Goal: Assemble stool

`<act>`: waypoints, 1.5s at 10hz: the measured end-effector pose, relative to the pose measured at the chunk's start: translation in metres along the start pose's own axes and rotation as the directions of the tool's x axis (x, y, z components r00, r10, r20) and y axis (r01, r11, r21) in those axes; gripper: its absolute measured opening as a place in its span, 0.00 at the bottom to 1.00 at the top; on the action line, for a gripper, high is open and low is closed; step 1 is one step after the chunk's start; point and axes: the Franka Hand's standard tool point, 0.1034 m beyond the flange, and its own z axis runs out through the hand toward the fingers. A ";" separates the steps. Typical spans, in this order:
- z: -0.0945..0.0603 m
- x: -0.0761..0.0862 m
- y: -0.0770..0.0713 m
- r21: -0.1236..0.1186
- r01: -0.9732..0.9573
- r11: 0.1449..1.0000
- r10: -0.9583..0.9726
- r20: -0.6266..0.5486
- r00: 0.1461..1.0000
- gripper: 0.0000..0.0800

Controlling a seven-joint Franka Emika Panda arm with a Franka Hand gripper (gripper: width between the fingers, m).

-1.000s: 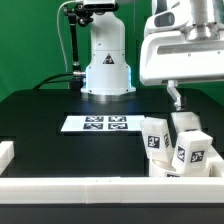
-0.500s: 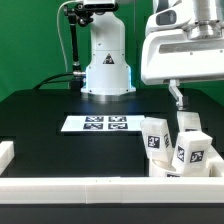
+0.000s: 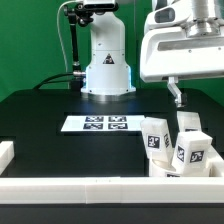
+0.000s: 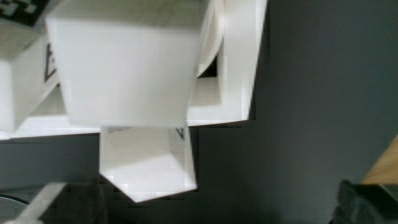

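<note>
Three white blocky stool legs with black-and-white tags stand bunched at the exterior view's right front: one (image 3: 154, 136), one (image 3: 193, 151) and one behind them (image 3: 187, 122). My gripper (image 3: 177, 96) hangs just above and behind them, touching nothing. In the wrist view the legs fill only the left half of the picture, with one large leg (image 4: 134, 70) and a smaller leg end (image 4: 146, 165) below it. My gripper (image 4: 205, 205) is open: its dark fingertips (image 4: 377, 195) show only at the picture's edges, far apart, with nothing held between them.
The marker board (image 3: 100, 123) lies flat on the black table mid-scene. A long white border rail (image 3: 80, 190) runs along the front edge, with another rail piece (image 3: 8, 152) at the exterior view's left. The robot base (image 3: 107, 60) stands at the back.
The gripper has stayed open above the legs and has hardly shifted. The legs sit about where they were.
</note>
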 end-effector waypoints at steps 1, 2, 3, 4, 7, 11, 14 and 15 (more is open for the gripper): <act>0.000 0.001 0.000 0.000 -0.001 1.000 0.001 -0.001 1.000 0.81; 0.000 0.002 0.000 0.000 -0.001 1.000 0.001 -0.001 1.000 0.81; 0.000 0.001 0.001 0.000 -0.002 1.000 0.002 0.003 1.000 0.81; 0.001 0.000 0.001 -0.001 -0.002 1.000 0.002 0.024 1.000 0.81; 0.004 -0.006 0.008 -0.006 -0.018 1.000 0.019 0.182 0.983 0.81; 0.003 -0.010 0.011 -0.012 -0.043 0.999 0.044 0.402 0.915 0.81; 0.004 -0.005 0.008 0.004 -0.006 1.000 0.004 0.364 0.931 0.81; 0.005 -0.004 0.006 0.021 0.041 0.999 -0.046 0.348 0.937 0.81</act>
